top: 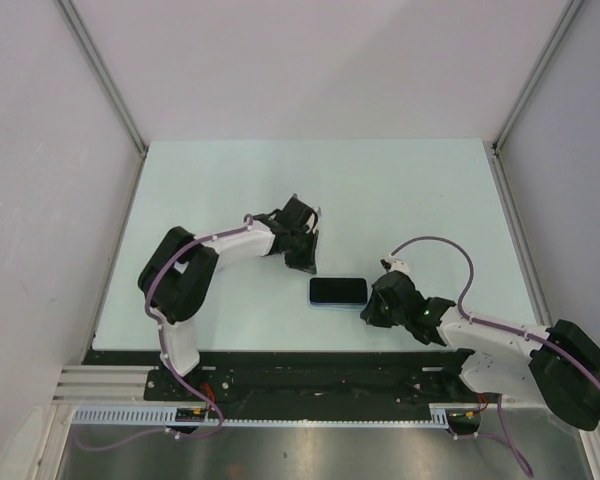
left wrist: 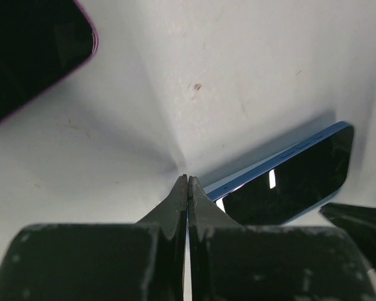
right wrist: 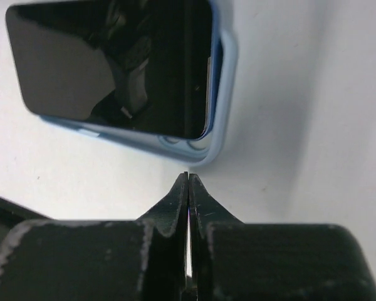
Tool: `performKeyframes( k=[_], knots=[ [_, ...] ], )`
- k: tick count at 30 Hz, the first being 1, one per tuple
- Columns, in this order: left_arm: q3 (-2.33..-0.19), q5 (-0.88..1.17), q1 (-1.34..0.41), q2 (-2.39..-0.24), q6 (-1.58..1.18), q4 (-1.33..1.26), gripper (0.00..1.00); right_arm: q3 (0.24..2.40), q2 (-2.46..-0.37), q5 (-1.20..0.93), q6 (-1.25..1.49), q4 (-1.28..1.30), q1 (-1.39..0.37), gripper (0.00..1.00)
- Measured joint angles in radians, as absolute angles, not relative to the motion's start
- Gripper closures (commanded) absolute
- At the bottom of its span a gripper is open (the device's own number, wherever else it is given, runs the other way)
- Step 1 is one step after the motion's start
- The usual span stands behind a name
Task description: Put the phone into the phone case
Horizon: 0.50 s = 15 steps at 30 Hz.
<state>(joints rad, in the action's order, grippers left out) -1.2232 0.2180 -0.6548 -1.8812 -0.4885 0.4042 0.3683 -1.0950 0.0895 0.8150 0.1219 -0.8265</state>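
A black phone [top: 338, 290] lies screen up on top of a light blue case [top: 338, 304] between my two grippers. In the right wrist view the phone [right wrist: 113, 69] sits askew on the case [right wrist: 227, 75], with a small gap to the rim at the near corner. My right gripper [right wrist: 187, 175] is shut and empty, its tips just short of that corner, also seen from above [top: 368, 312]. My left gripper [left wrist: 187, 177] is shut and empty, its tips at the case's long edge [left wrist: 269, 164], just behind the phone from above [top: 305, 265].
A dark flat object with a pink rim [left wrist: 31, 50] lies at the upper left of the left wrist view; it does not show from above. The pale table [top: 230, 190] is walled on three sides by white panels.
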Motion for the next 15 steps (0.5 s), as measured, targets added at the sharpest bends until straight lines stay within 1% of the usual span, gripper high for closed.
performKeyframes(
  k=[7,15],
  knots=[
    [-1.085,0.194,-0.661,-1.824,-0.509,0.365,1.00,0.367,-1.154,0.106,0.801,0.050,-0.757,1.00],
    [-0.987,0.223,-0.681,-1.765,-0.550,0.278,1.00,0.368,-1.256,0.073,0.760,-0.132,-0.661,1.00]
  ],
)
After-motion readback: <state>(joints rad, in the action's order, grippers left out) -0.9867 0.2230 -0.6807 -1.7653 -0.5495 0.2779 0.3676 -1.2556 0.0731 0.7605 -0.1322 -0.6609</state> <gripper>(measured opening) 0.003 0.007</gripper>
